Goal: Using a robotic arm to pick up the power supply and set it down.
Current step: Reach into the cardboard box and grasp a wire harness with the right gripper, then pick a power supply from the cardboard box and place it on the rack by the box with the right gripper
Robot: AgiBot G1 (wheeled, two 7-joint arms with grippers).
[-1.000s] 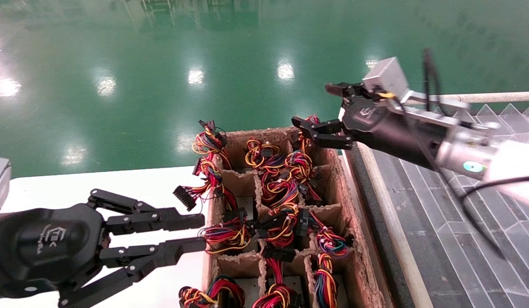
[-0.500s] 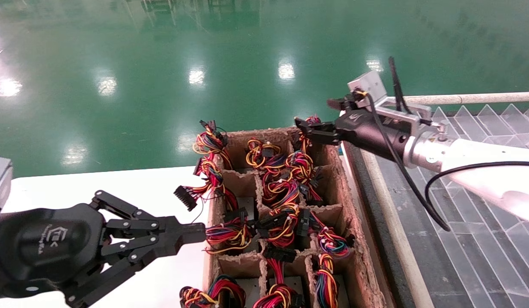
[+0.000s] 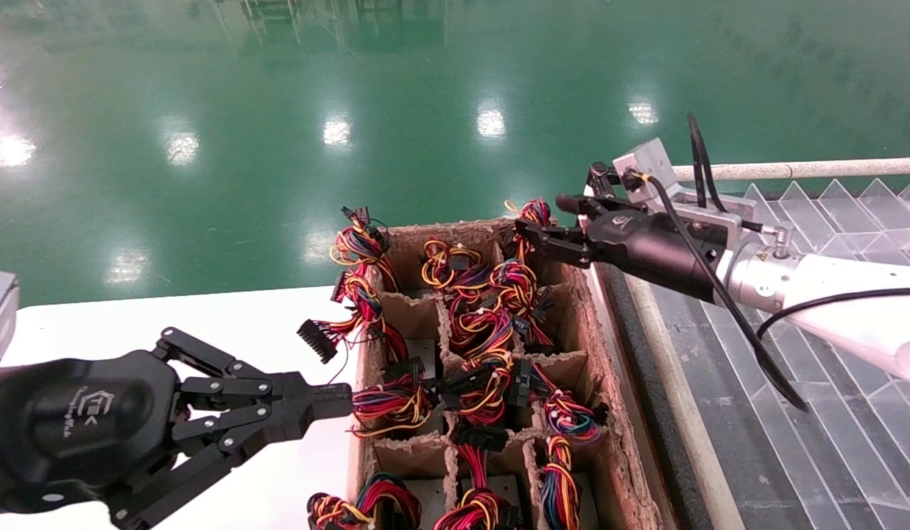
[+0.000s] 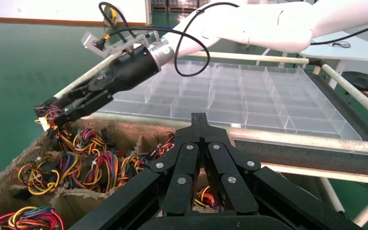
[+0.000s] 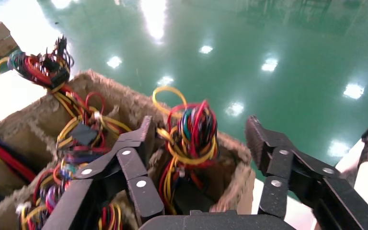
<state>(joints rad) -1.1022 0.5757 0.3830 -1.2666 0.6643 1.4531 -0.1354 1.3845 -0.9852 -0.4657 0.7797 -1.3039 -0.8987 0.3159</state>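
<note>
Several power supplies sit in the cells of a brown pulp box [image 3: 621, 471], mostly showing only their red, yellow and black wire bundles. One bundle [image 3: 534, 212] [image 5: 194, 129] sticks up from the far right corner cell; its grey body is hidden. The robotic arm [image 3: 852, 302] on the right holds my right gripper [image 3: 545, 215] [image 5: 200, 132] open just above that cell, one finger on each side of the bundle, not touching it. My left gripper [image 3: 344, 401] [image 4: 200, 117] is shut and empty, its tip at the box's left wall.
A clear plastic divider tray [image 3: 830, 412] [image 4: 249, 96] lies right of the box, behind a metal rail [image 3: 676, 412]. The box stands on a white table [image 3: 168, 316]. A black connector [image 3: 313, 340] hangs over the box's left wall. Green floor lies beyond.
The right gripper has come down and nearer, over the far right corner cell. The left gripper has closed from open and stayed in place.
</note>
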